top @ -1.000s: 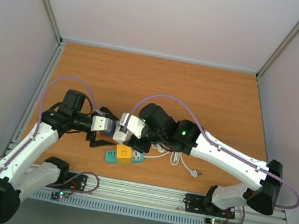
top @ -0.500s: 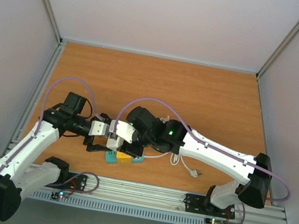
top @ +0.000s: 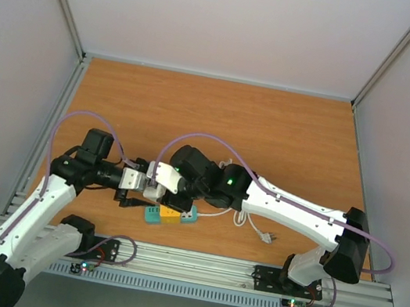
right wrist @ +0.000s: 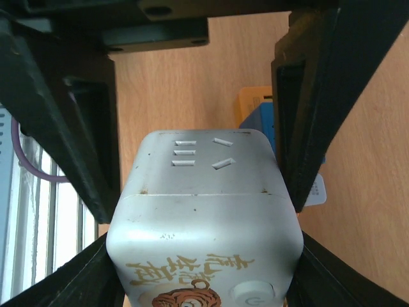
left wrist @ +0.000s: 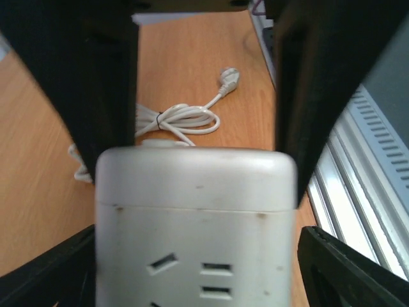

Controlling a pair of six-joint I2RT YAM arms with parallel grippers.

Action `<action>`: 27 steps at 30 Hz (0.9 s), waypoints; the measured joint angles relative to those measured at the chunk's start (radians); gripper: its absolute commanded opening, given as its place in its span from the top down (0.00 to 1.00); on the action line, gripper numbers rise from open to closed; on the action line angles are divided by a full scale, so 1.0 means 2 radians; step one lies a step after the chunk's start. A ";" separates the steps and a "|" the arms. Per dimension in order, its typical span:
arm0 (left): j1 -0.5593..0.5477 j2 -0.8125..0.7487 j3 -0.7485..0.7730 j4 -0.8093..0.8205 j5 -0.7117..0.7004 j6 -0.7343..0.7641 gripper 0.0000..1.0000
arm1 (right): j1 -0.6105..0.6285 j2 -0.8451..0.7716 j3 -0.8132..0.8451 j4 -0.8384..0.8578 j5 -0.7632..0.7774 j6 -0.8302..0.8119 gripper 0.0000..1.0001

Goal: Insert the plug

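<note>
A white socket cube (right wrist: 204,192) with a tiger print is held off the table in my right gripper (right wrist: 204,256), whose jaws are shut on its sides. In the top view the cube (top: 154,190) hangs between the two arms. My left gripper (left wrist: 198,256) faces it from the other side, open, with its jaws either side of the cube (left wrist: 195,211); a thin gap shows on the right. The white plug (left wrist: 230,77) lies loose on the table at the end of its coiled cable (left wrist: 182,120), in front of the right arm in the top view (top: 270,237).
A teal and yellow block power strip (top: 170,213) lies on the table just under the grippers, and shows behind the cube in the right wrist view (right wrist: 255,105). The metal rail (top: 194,263) runs along the near edge.
The right arm carried the cube left and down. The left gripper came in to meet it and its jaws narrowed around the cube.
</note>
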 measured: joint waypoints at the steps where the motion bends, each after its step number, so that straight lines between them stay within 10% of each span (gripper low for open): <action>1: 0.000 0.000 -0.004 0.015 -0.004 -0.012 0.22 | 0.000 0.000 0.000 0.002 0.000 0.000 0.99; 20: -0.002 0.022 -0.024 0.111 -0.043 -0.144 0.11 | -0.002 0.000 0.000 0.004 0.024 0.008 0.99; 27: -0.003 0.030 -0.023 0.097 -0.029 -0.130 0.54 | -0.003 0.000 0.000 0.011 0.030 0.008 0.95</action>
